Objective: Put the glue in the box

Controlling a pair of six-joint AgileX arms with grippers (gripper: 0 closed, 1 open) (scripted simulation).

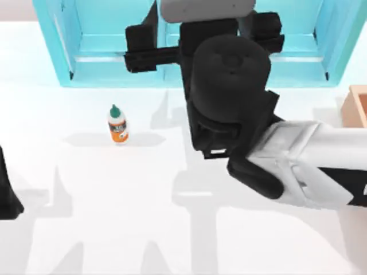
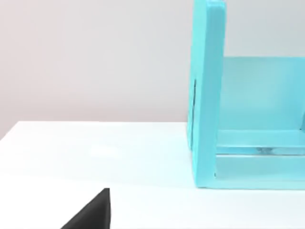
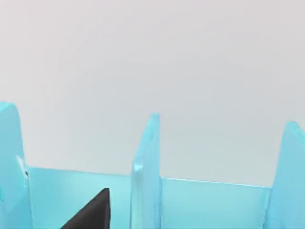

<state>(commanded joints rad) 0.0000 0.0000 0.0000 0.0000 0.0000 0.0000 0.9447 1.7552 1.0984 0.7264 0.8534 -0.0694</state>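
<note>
The glue [image 1: 117, 125] stands upright on the white table, left of centre, with a dark green cap and an orange label. A corner of the wood-coloured box [image 1: 356, 106] shows at the table's right edge. My right arm [image 1: 298, 163] reaches in from the right, raised high over the table's middle, and its black wrist [image 1: 229, 74] hangs in front of the shelf, to the right of the glue and apart from it. A dark part of my right gripper [image 3: 90, 214] faces the shelf's compartments. My left arm [image 1: 7, 192] is parked at the left edge, well clear of the glue.
A large turquoise shelf unit [image 1: 97, 63] with upright dividers [image 3: 145, 171] runs along the table's far side. Its left end wall [image 2: 206, 95] is in the left wrist view, beside a dark part of the left gripper [image 2: 93, 212]. Bare white table lies around the glue.
</note>
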